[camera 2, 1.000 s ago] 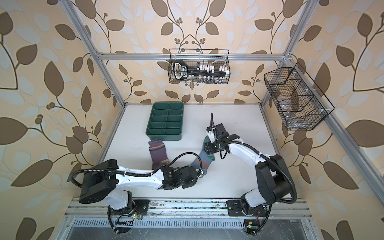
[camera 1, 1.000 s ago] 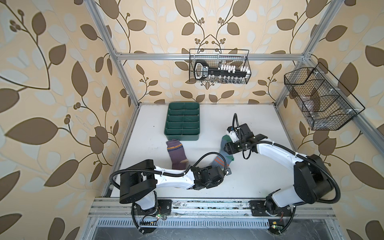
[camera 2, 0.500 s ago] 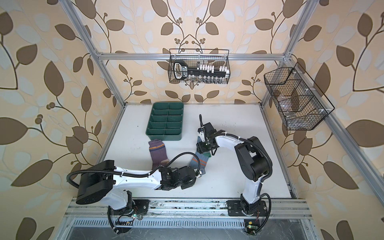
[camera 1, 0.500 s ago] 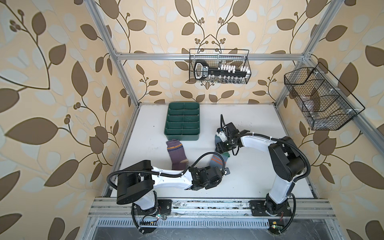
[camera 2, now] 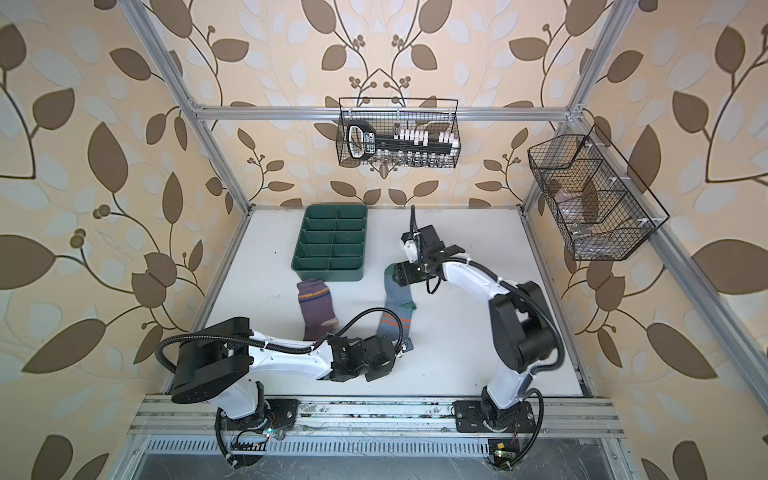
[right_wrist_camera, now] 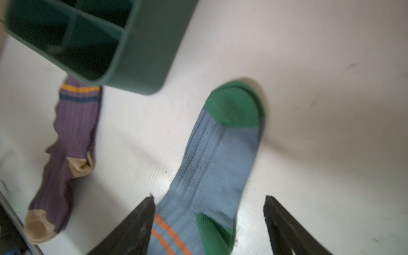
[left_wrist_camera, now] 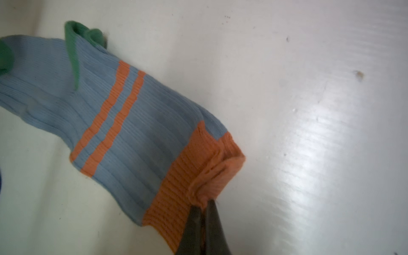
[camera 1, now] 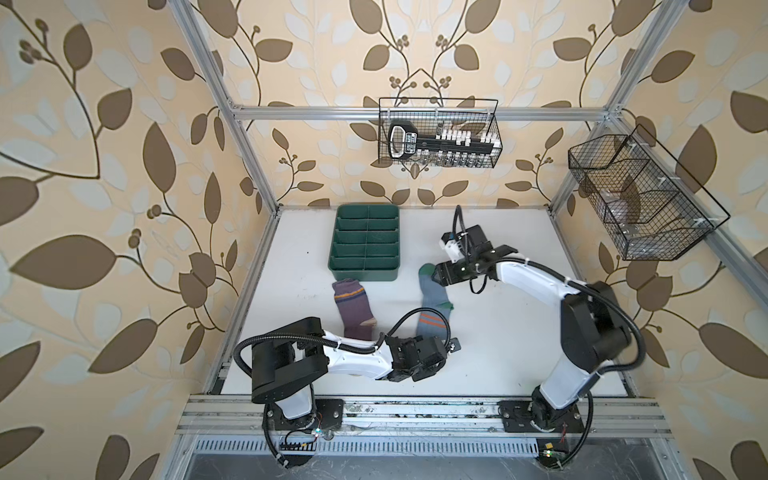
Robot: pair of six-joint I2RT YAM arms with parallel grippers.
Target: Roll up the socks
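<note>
Barely started imo, nothing rolled yet: left pincer (left_wrist_camera: pixel 204 204) clamped on the orange cuff of blue sock (camera 1: pixel 432 297), flat mid-worktop (camera 1: pixel 519 332); right pincer (right_wrist_camera: pixel 209 198) wide open, empty, over its toe. And purple sock (camera 1: pixel 351 309) lies flat nearer the left edge.

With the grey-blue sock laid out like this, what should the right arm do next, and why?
Probably lower the right gripper onto the green toe and close. Its jaws stand open above the foot of the grey-blue sock, holding nothing, while the left gripper is shut on the orange cuff, so the toe end lies free.
</note>
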